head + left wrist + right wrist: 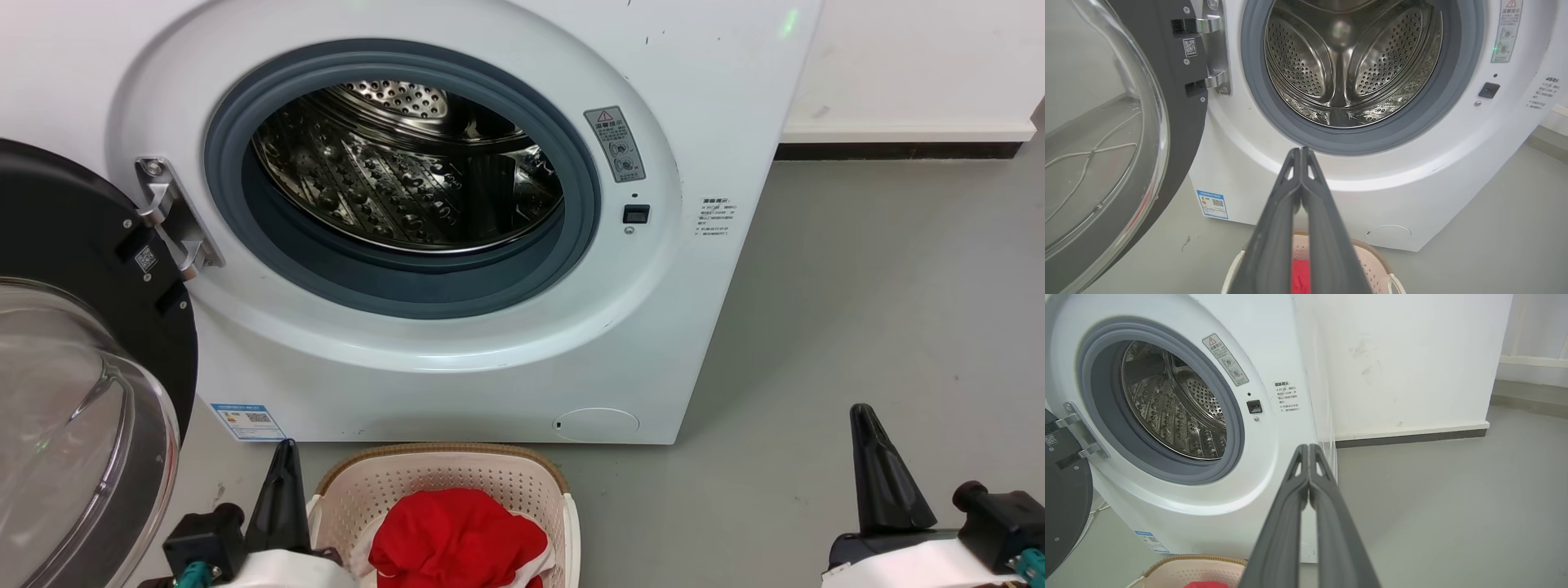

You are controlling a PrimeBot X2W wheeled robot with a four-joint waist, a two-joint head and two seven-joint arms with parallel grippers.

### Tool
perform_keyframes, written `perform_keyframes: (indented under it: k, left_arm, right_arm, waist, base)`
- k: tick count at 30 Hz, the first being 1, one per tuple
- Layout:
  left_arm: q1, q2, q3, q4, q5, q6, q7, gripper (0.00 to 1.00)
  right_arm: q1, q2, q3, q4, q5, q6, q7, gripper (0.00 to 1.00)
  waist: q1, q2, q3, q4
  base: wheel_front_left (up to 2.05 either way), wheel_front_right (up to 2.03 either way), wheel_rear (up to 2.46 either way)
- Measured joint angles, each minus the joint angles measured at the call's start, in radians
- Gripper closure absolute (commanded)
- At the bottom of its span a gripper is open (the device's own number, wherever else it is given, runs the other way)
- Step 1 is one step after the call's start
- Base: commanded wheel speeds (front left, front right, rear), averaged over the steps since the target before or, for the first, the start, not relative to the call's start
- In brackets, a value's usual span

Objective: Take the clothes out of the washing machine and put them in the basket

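The white washing machine (457, 359) stands with its porthole uncovered, and its steel drum (408, 171) holds nothing I can see. Red clothes (457, 535) lie bunched in the cream basket (441, 474) on the floor just in front of the machine. My left gripper (284, 451) is shut, empty, beside the basket's left rim. My right gripper (861, 412) is shut and empty, over bare floor to the right. The left wrist view has the drum (1351, 61), the basket (1372, 261), a strip of the clothes (1300, 275) and the left gripper (1301, 150). The right gripper (1308, 447) points at the machine's right corner.
The black-framed glass door (73, 408) hangs open at the left, close to my left arm. Grey floor (882, 310) stretches to the right of the machine. A white wall with a dark skirting (898, 151) runs behind it.
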Motion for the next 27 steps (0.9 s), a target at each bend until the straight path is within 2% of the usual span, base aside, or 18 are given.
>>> perform_keyframes:
  k: [27]
  left_arm:
    - [-0.052,0.0,0.032,0.036,-0.491,-0.045,0.114,1.0]
  right_arm:
    - [-0.057,-0.021,0.001,0.072,0.517,0.0,0.097,1.0]
  waist:
    - [0.0,0.0,-0.006,0.002]
  base:
    - [0.0,0.0,0.0]
